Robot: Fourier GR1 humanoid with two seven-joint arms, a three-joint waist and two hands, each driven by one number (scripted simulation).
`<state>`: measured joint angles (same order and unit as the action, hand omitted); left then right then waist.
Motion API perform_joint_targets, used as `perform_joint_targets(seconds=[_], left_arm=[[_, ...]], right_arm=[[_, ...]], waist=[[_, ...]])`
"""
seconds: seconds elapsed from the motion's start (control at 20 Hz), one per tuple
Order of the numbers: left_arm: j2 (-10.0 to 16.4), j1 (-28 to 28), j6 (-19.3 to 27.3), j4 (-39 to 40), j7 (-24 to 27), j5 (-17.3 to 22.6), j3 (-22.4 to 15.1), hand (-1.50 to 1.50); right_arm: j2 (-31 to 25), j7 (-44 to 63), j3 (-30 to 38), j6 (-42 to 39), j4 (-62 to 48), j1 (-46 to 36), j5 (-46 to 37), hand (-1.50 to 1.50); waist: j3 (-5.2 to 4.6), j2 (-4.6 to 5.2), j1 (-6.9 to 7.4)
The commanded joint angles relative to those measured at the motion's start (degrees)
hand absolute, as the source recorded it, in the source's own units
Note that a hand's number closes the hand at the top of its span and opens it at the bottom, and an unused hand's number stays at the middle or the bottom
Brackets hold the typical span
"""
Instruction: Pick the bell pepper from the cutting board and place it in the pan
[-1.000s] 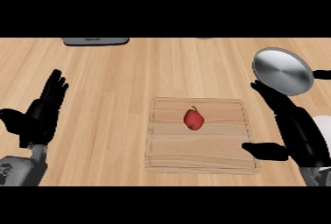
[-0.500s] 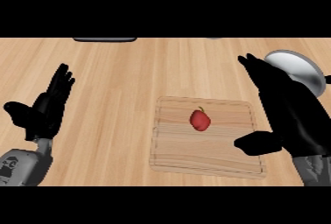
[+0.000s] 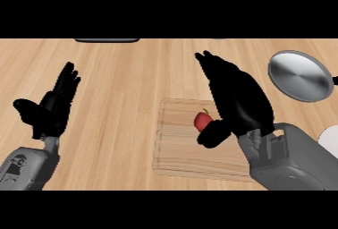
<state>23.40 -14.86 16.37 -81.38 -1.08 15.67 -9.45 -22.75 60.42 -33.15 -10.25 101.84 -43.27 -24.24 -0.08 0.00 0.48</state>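
A small red bell pepper [image 3: 202, 120] lies on the pale wooden cutting board [image 3: 181, 154] right of centre. My right hand [image 3: 238, 98] hovers over the board's right side with its fingers straight and pointing away. Its thumb reaches down just below the pepper and partly hides it. The grey pan [image 3: 299, 75] sits at the far right, beyond the board. At the left, my left hand [image 3: 51, 107] rests open with fingers up, well away from the board.
A dark grey object [image 3: 107, 40] lies at the far edge of the counter, left of centre. Part of a white object [image 3: 329, 139] shows at the right edge, beside my right forearm.
My right hand has moved left over the cutting board and now partly covers the pepper. The view has hardly shifted, so the board still sits right of centre.
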Motion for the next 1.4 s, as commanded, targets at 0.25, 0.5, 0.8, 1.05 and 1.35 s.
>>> perform_joint_targets(seconds=[0.25,0.5,0.8,1.05,1.35], left_arm=[[-0.81,2.81,-0.53,-2.07,1.25,-1.57,1.6,0.0],[-2.49,0.2,-1.26,1.19,0.43,-2.41,1.94,0.0],[-1.29,0.73,-2.15,-1.02,-2.02,-2.42,3.33,0.0],[-2.46,1.56,-2.36,-0.72,-1.01,-4.55,3.78,0.0],[-2.19,-0.27,-7.25,4.06,1.74,-2.99,7.41,0.0]], right_arm=[[10.29,9.24,-4.43,-0.96,-6.51,2.75,-7.45,-1.5],[10.09,9.76,-1.78,-2.41,-4.68,4.33,-9.98,-1.5],[10.0,6.43,0.97,-4.6,-11.95,5.86,-11.28,-1.5],[12.43,2.21,1.68,-4.07,-13.61,9.59,-12.52,-1.5],[14.0,2.05,4.24,-10.77,-14.4,8.12,-11.2,-1.5]], waist=[[0.04,-0.13,-0.17],[0.06,-0.14,-0.84],[0.06,-0.08,-0.54],[0.07,-0.05,-0.52],[0.05,-0.04,-0.61]])
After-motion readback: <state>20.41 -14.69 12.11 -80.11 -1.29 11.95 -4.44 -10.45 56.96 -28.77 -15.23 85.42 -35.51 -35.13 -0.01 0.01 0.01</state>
